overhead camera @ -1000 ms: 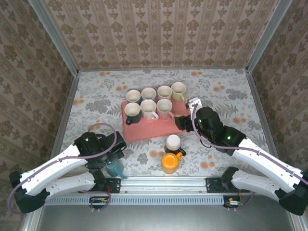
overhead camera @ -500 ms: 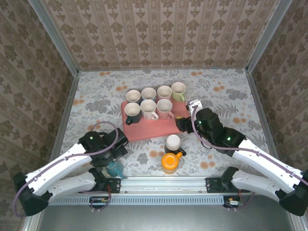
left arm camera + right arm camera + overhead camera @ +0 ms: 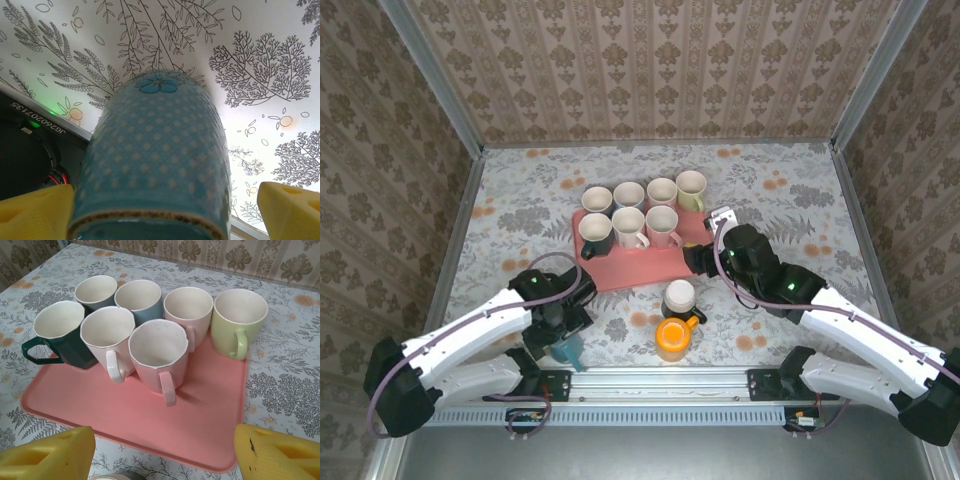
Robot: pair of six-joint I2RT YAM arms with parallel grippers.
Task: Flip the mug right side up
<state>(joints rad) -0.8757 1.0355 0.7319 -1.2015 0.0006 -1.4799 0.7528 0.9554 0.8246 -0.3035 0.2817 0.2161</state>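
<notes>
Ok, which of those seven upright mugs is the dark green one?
The dark green mug at the left end of the front row, angular handle pointing left; the other six are pale.

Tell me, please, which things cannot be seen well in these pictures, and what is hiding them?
- Top view: the teal mug is mostly covered by the left arm, so its opening is hidden.
- Left wrist view: the near end of the teal mug is cut off by the lower edge, and the handle is out of sight.
- Right wrist view: the cut-off mug is only a sliver at the lower edge.
</notes>
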